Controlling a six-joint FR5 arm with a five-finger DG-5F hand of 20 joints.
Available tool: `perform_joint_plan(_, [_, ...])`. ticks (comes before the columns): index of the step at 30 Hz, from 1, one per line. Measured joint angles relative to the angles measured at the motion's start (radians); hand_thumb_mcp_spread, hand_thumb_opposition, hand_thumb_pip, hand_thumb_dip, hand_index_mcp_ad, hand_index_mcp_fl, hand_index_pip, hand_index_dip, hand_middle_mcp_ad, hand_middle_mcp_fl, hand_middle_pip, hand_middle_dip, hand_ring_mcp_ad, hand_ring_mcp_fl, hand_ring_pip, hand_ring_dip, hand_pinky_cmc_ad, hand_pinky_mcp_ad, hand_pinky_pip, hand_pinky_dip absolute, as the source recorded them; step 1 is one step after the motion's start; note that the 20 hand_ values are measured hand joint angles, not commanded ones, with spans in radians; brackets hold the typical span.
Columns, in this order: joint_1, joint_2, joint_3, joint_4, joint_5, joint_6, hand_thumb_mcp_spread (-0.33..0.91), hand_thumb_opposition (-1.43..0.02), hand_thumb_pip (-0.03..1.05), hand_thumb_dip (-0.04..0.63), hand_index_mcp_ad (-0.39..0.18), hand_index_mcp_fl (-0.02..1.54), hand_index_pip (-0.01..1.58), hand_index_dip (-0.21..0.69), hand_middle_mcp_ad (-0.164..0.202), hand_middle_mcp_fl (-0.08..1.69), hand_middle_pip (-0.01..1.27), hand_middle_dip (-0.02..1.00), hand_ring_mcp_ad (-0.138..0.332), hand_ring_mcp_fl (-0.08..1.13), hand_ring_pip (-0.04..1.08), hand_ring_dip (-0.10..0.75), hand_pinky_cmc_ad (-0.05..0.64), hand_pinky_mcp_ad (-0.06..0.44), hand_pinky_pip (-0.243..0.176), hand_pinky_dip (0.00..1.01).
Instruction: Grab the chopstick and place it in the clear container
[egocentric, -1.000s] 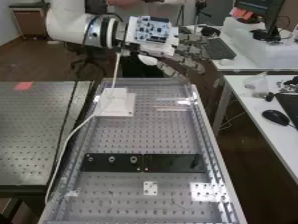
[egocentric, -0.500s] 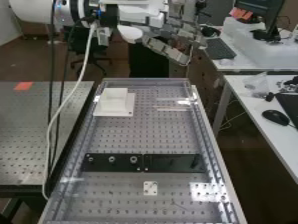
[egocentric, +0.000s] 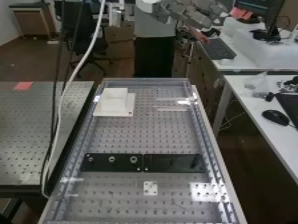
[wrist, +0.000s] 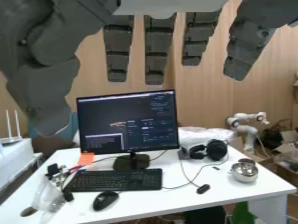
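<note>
Though its walls are clear, the container (egocentric: 145, 80) catches white glare.

No readable text, no legible labels or signs, apparently

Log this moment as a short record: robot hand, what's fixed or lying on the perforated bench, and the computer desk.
robot hand: at the high view's top edge, fingers straight and spread, holding nothing
bench: perforated top
far part of bench: square white block on a wider white base
across bench: two black plates, end to end; the left one bears three round fittings, the right one adjoins it
nearer: small white plate with holes
desk: monitor, keyboard, mouse, headphones
</note>
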Motion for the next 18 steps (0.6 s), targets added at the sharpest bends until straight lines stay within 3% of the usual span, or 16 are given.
perform_joint_plan(7, [0.027, -0.011, 0.04, -0.013, 0.085, -0.038, 0.14, -0.67, 0.6, 0.14, -0.192, 0.24, 0.05, 0.337, 0.0, 0.14, 0.11, 0.36, 0.117, 0.0, 0.1, 0.195, 0.496, 0.354, -0.105, 0.18])
perform_joint_plan(18, [0.042, -0.036, 0.088, -0.056, 0.125, -0.029, 0.14, -0.67, 0.6, 0.126, -0.195, 0.24, 0.05, 0.337, 0.0, 0.14, 0.12, 0.35, 0.115, 0.0, 0.11, 0.195, 0.496, 0.354, -0.105, 0.18])
